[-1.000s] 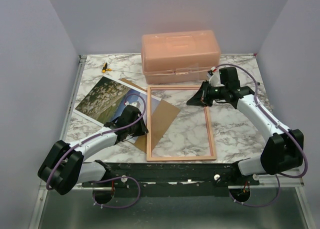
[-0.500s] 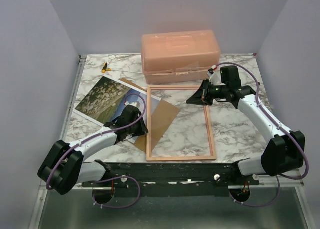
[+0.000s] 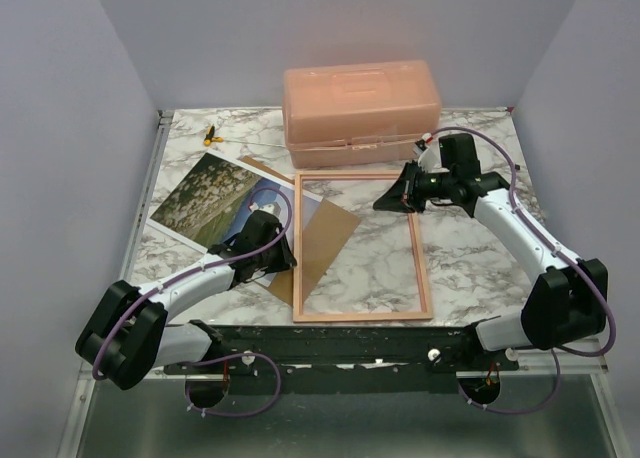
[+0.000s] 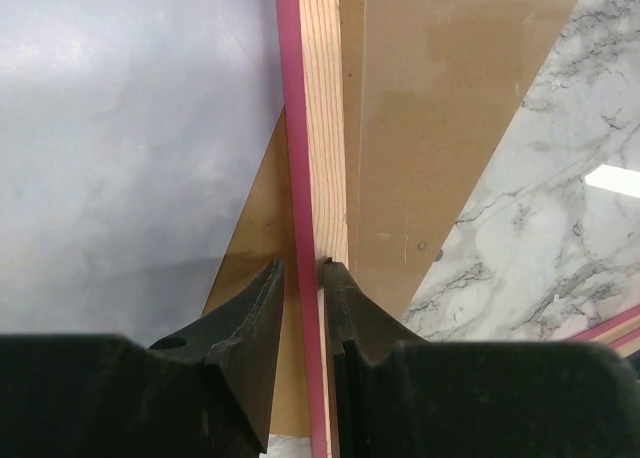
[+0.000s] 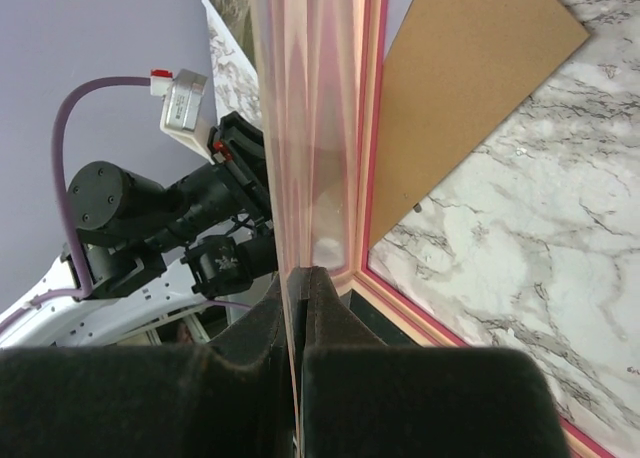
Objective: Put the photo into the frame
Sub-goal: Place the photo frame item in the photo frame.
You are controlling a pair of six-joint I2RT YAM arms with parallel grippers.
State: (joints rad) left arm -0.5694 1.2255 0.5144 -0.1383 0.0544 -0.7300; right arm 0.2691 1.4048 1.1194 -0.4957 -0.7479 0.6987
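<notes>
Left gripper holds the frame point(image 3: 424, 278), right gripper the clear pane.
Top view: photo point(image 3: 205, 193) lies at left, one corner under it. Left wrist: left gripper point(image 4: 300, 268) clamps the wood edge. Right wrist: right gripper point(image 5: 297, 278) pinches the clear pane point(image 5: 300, 128).

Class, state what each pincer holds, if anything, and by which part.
Left pincer grips the frame by its left side rail. Right pincer is shut on the clear pane, pinching its thin edge.
</notes>
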